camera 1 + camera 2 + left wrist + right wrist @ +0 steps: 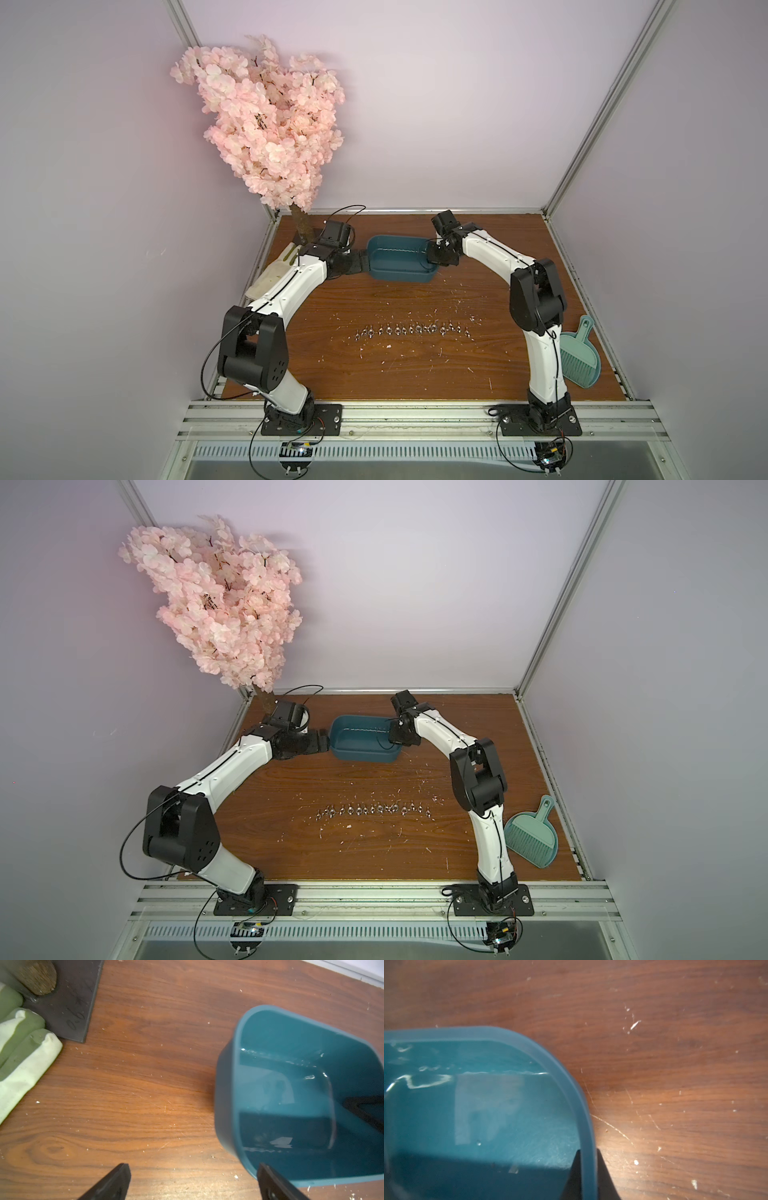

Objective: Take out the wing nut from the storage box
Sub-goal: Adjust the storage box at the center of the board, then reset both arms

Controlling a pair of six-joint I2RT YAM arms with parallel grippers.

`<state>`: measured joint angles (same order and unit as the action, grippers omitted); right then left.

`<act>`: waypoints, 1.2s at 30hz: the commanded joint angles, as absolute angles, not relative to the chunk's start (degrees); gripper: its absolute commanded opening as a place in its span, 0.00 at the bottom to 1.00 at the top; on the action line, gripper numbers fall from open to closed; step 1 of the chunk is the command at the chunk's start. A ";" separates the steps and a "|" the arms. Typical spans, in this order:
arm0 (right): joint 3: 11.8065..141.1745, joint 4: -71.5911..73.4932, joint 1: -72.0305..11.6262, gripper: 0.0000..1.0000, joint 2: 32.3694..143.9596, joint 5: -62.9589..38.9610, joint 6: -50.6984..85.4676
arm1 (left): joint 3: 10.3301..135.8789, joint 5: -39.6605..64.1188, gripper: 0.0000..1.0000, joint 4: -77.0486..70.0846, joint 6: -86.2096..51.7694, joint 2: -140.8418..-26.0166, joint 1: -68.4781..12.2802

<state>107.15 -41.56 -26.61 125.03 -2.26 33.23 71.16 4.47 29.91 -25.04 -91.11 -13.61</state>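
Observation:
The dark teal storage box (pixel 395 262) (pixel 359 742) stands at the back middle of the wooden table. My right gripper (pixel 434 261) (pixel 392 741) (pixel 587 1152) is shut on the rim at its right end, one finger inside the wall and one outside. My left gripper (pixel 360 264) (pixel 325 742) (pixel 193 1165) is open at the box's left end, with bare table between its fingers. The box's floor (pixel 291 1095) (pixel 488 1115) shows only reflections. Several wing nuts (pixel 411 330) (pixel 370 810) lie in a row on the table in front of the box.
A pink blossom tree (pixel 266 124) stands at the back left on a dark plate (pixel 68 1001). A pale glove (pixel 270 274) (pixel 20 1053) lies beside it. A mint-green dustpan (pixel 579 357) (pixel 532 837) lies at the right edge. Aluminium frame rails border the table.

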 commanded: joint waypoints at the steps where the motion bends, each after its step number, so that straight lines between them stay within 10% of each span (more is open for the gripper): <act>1: 112.32 -56.09 -24.31 0.00 127.84 -12.66 32.02 | 71.83 7.36 0.99 28.80 -24.23 -91.48 -11.47; 10: 107.36 -62.16 -22.70 0.00 127.08 -25.90 34.59 | 69.44 12.55 0.99 25.32 -23.62 -91.14 -9.76; 19: 118.33 -64.79 -22.88 0.00 129.04 -10.62 31.99 | 69.07 12.45 0.99 24.68 -24.44 -90.95 -8.94; 36: 85.30 -19.78 -27.22 0.11 112.70 7.44 30.72 | 69.17 9.64 0.99 23.86 -28.35 -90.48 -8.95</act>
